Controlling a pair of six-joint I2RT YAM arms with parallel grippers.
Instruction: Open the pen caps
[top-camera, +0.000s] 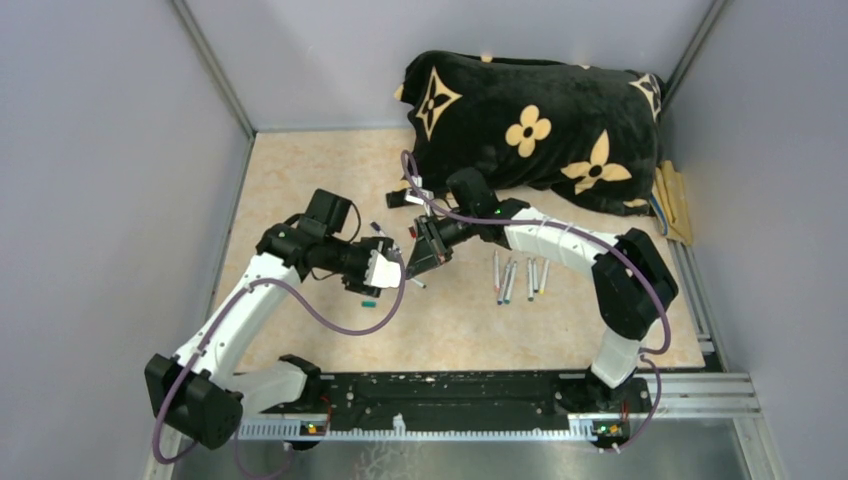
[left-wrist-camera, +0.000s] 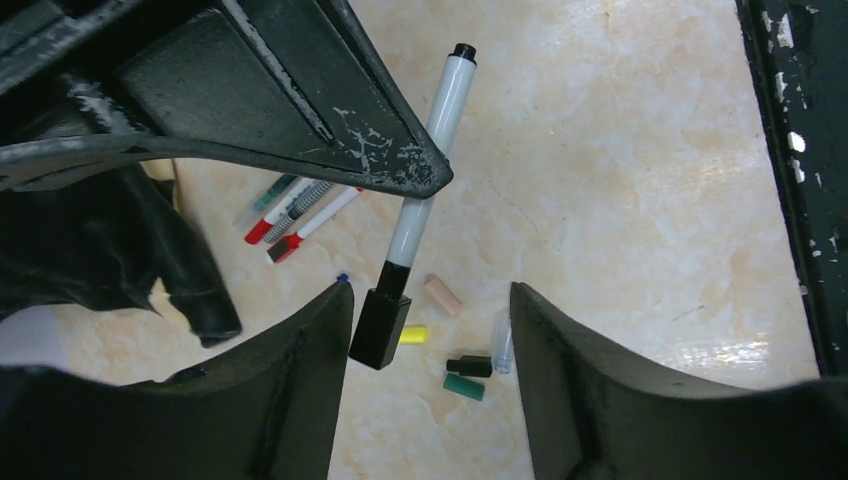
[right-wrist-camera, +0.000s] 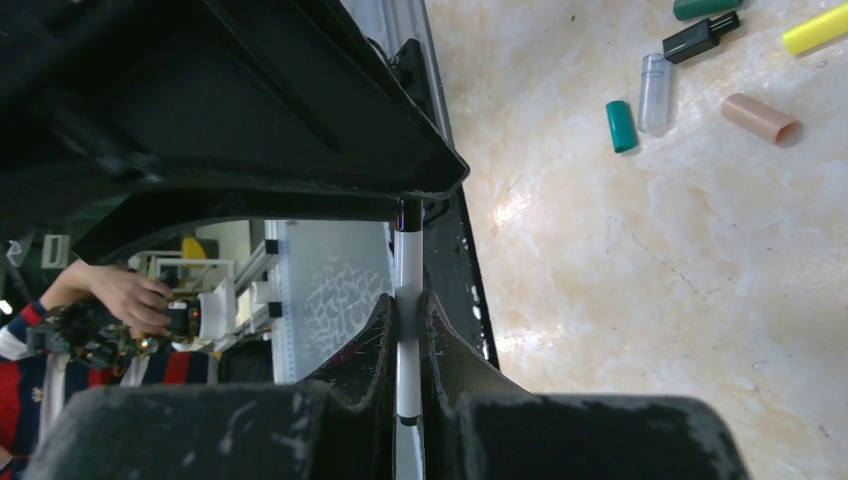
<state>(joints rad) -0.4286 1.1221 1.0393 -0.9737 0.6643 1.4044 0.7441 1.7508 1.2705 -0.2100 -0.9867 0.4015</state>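
The left gripper (left-wrist-camera: 430, 300) is released, its 2 fingers (left-wrist-camera: 300, 380) spread either side of the black cap (left-wrist-camera: 380, 328) (nearly against 1 of them); that cap sits on the white pen (left-wrist-camera: 440, 110); the right gripper (right-wrist-camera: 407, 310) is clenched on the pen's barrel; loose caps (left-wrist-camera: 442, 296) lie on the table (left-wrist-camera: 620, 200), spare pens (top-camera: 515, 278) farther right.

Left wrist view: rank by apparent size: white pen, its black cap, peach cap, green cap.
1. white pen
2. black cap, though it is raised off the table, nearer the camera, so unsure
3. peach cap and green cap: look alike, not ranked
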